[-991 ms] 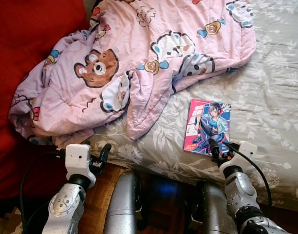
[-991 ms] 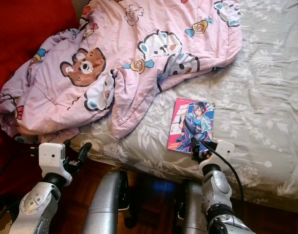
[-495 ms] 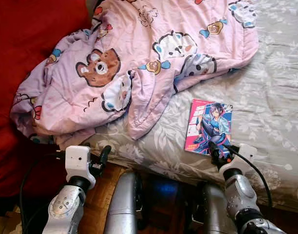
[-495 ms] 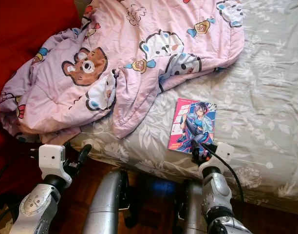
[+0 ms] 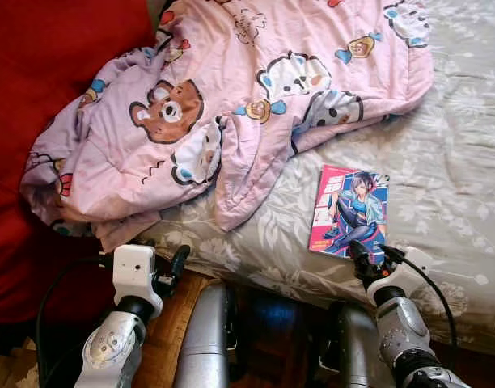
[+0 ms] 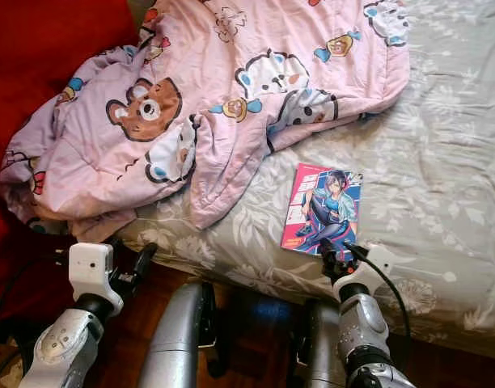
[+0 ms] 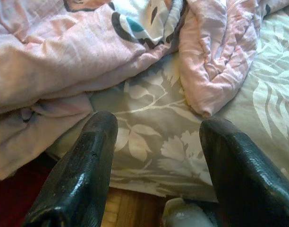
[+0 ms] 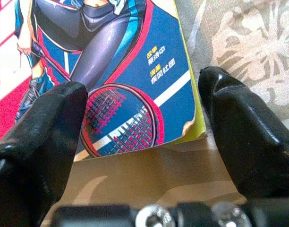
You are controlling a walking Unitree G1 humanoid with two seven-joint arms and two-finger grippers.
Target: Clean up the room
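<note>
Grey floral bed point(image 5: 466, 153) carries a rumpled pink cartoon-print quilt point(image 5: 231, 89) and a glossy pink-and-blue comic book point(image 5: 350, 212) near its edge. Right gripper point(image 8: 140, 127), fingers spread and empty, straddles the book's corner, probably about to grasp; next, advance and close. Left gripper point(image 7: 156, 156) hangs open.

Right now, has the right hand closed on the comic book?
No: in the right wrist view the right hand is open, its fingers spread either side of the comic book's near corner, not gripping it.
</note>
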